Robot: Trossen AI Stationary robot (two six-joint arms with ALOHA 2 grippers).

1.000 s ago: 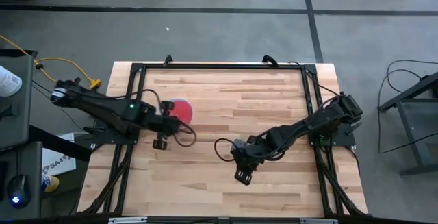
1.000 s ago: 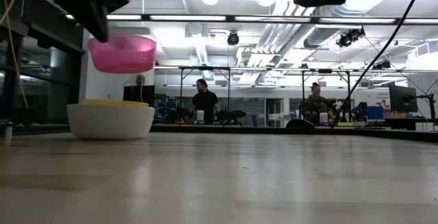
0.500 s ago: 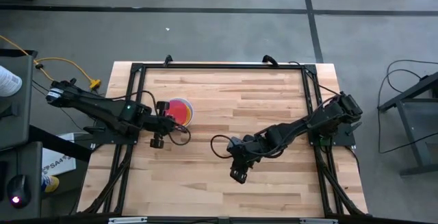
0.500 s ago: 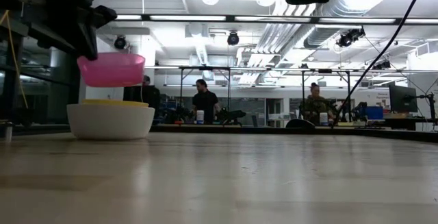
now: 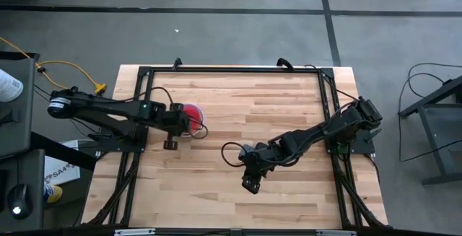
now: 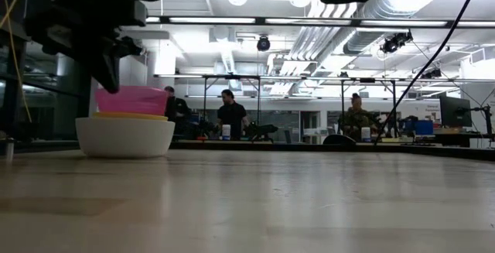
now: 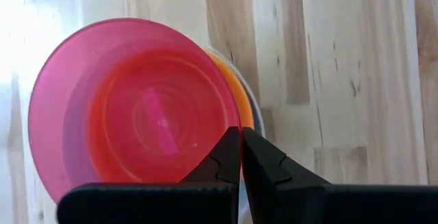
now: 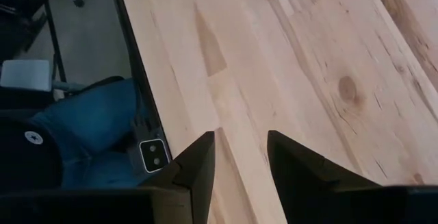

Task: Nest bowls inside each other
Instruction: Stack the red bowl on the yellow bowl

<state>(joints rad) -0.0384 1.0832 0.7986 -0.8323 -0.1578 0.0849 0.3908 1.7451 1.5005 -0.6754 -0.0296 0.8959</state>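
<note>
A white bowl (image 6: 125, 135) stands on the table at the left, with a yellow bowl's rim (image 6: 128, 116) showing inside it. A red-pink bowl (image 6: 131, 100) is only partly in that stack, mouth up, and is also seen from above (image 5: 193, 113). My left gripper (image 7: 241, 138) is shut on this bowl, reaching over it (image 5: 183, 118). My right gripper (image 5: 250, 185) hangs open over bare wood near the table's middle, with nothing between its fingers (image 8: 239, 162). My left gripper pinches the red-pink bowl's rim (image 7: 233, 118) between its two fingertips, one finger inside the bowl and one outside. The fingers slant down from above. The bowl stays upright, its lower part sunk into the yellow bowl; whether it rests there I cannot tell.
Black frame rails (image 5: 231, 70) run along the table's edges. Bare wood lies across the middle and right of the table (image 5: 289, 106). A person's leg in jeans (image 8: 89, 114) shows beside the table edge, and people stand in the room behind (image 6: 230, 117).
My left gripper has come down with the red-pink bowl, still shut on its rim. The bowl hung well above the white bowl and a little to one side; now it is only partly in the stack, still a little to one side, upright throughout.
</note>
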